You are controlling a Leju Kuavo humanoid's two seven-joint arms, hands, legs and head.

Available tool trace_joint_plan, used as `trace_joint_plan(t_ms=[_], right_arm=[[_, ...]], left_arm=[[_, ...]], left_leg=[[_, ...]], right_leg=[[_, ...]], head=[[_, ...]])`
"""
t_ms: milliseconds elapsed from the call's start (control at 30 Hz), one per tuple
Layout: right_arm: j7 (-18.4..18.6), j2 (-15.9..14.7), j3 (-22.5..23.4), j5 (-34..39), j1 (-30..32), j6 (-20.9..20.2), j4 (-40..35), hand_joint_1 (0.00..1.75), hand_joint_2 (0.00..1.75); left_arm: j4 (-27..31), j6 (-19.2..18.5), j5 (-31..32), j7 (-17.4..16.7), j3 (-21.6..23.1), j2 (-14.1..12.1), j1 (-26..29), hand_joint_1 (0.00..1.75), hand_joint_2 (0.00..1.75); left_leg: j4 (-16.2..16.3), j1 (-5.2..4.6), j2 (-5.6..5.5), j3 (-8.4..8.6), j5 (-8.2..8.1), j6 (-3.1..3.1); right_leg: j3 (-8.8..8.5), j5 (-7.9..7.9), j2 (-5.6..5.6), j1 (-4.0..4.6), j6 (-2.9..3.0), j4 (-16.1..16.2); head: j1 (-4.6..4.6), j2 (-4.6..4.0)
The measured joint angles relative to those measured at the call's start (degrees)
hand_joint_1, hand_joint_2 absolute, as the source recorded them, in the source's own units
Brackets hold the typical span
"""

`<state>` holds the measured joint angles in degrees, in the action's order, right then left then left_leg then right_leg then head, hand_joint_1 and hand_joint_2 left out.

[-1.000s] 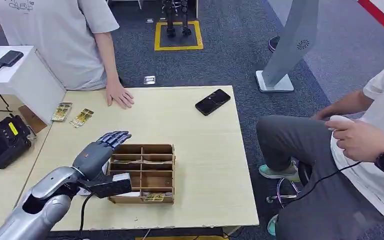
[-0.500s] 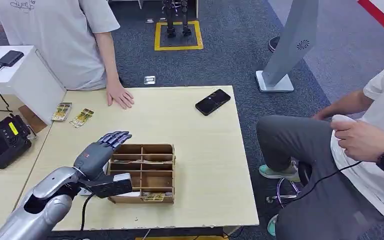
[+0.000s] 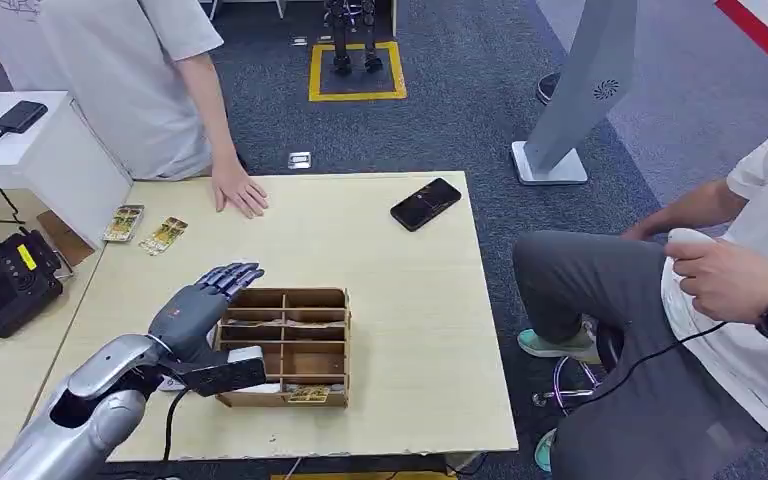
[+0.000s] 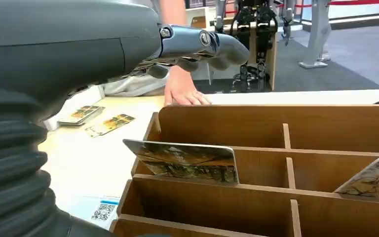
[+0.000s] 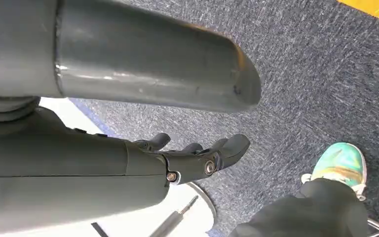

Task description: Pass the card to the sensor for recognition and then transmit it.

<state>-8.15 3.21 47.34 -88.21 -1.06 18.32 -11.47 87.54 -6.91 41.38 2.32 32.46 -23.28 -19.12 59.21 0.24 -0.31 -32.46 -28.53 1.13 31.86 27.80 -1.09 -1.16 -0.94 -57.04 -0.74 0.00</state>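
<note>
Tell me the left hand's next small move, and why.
Probably lower the left hand into the wooden tray toward the leaning card. The hand hovers open at the tray's edge, holding nothing, and that card stands up where fingers can reach it.

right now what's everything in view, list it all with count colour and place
table: one, light wood, centre
wooden organizer: one, brown, near left part of the table, cards standing in its slots
loose cards: two, yellow-green, far left of the table
phone: one, black, far right of the table
black device: one, on the side table to the left
white box: one, far left
people: two, one standing with a hand on the table, one seated at right
left hand: silver-grey, fingers extended over the organizer's left edge, holding nothing
right hand: dark grey, hanging above the carpet, holding nothing
</note>
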Motion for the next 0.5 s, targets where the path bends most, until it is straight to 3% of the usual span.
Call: trace_joint_plan(t_ms=[33,500], right_arm=[[0.0,0.0,0.0,0.0,0.0,0.0,0.0,0.0,0.0],[0.0,0.02,-0.02,0.0,-0.01,0.0,0.0,0.0,0.0]], left_arm=[[0.0,0.0,0.0,0.02,0.0,0.0,0.01,1.75,1.75],[0.0,0.02,-1.05,0.81,-0.04,-0.13,0.04,1.75,1.75]], left_leg=[[0.0,0.0,0.0,0.0,0.0,0.0],[0.0,0.0,0.0,0.01,0.0,0.0]], right_leg=[[0.0,0.0,0.0,0.0,0.0,0.0],[-0.02,0.0,0.01,0.0,0.0,0.0]], head=[[0.0,0.0],[0.0,0.0]])
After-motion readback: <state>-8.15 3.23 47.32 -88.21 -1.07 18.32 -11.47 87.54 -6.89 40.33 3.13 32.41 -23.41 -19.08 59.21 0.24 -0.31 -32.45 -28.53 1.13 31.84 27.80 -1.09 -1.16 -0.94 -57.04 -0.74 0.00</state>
